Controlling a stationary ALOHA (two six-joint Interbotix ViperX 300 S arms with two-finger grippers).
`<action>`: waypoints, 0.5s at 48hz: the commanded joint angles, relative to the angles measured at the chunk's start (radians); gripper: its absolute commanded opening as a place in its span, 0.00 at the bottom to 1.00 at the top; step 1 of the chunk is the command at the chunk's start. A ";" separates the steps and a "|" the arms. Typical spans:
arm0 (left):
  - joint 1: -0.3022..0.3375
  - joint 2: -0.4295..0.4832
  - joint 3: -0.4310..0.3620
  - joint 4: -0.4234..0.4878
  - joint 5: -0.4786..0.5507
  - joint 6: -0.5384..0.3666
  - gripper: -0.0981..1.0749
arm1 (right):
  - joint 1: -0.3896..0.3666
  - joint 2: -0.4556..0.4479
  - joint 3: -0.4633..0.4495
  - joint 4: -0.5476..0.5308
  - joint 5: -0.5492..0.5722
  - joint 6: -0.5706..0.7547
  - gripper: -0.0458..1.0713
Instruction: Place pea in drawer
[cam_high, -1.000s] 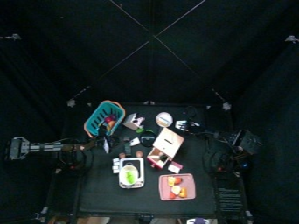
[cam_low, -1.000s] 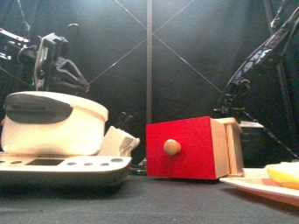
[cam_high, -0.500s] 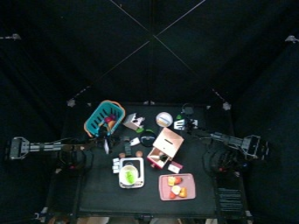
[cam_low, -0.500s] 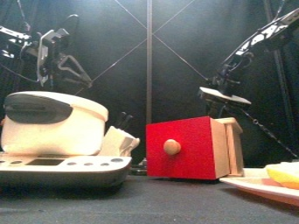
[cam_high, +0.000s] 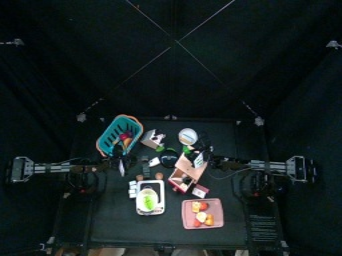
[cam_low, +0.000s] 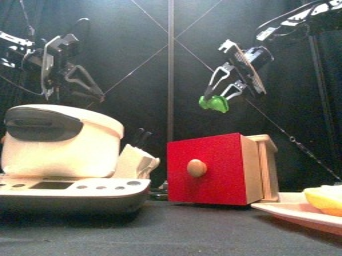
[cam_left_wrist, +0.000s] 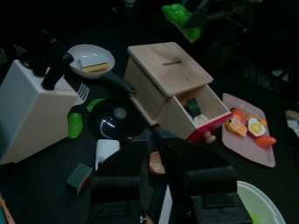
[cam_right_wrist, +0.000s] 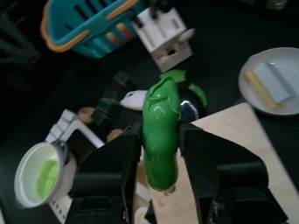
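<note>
The right arm's fingers (cam_low: 222, 88) hang in the air above the small tan wooden drawer unit (cam_left_wrist: 173, 86), pinching a bright green pea pod (cam_right_wrist: 163, 129) between them; the pod (cam_low: 211, 101) pokes out below the fingertips, well clear of the box. From the front, the drawer unit shows its red drawer face with a round light-wood knob (cam_low: 207, 169), and the left wrist view shows that drawer pulled out, with some small pieces lying inside it. The unit sits near the middle of the black surface (cam_high: 230, 210), between a white knife block (cam_left_wrist: 35, 107) and a pink tray of cut fruit (cam_left_wrist: 251, 128). A teal-and-orange basket (cam_high: 118, 134) stands farther back on the left. The left arm's fingers (cam_left_wrist: 176, 166) hang well above the surface, pointing toward the drawer; whether they are parted I cannot tell.
</note>
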 joint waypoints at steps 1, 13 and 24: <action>0.002 0.002 -0.012 0.003 -0.006 0.002 0.57 | 0.043 0.002 -0.002 -0.005 -0.037 -0.002 0.54; 0.002 0.000 -0.011 0.003 -0.006 0.002 0.57 | 0.144 0.049 0.034 -0.002 -0.055 -0.002 0.54; -0.002 0.002 -0.011 0.003 -0.005 0.002 0.57 | 0.161 0.112 0.015 0.009 -0.055 0.006 0.54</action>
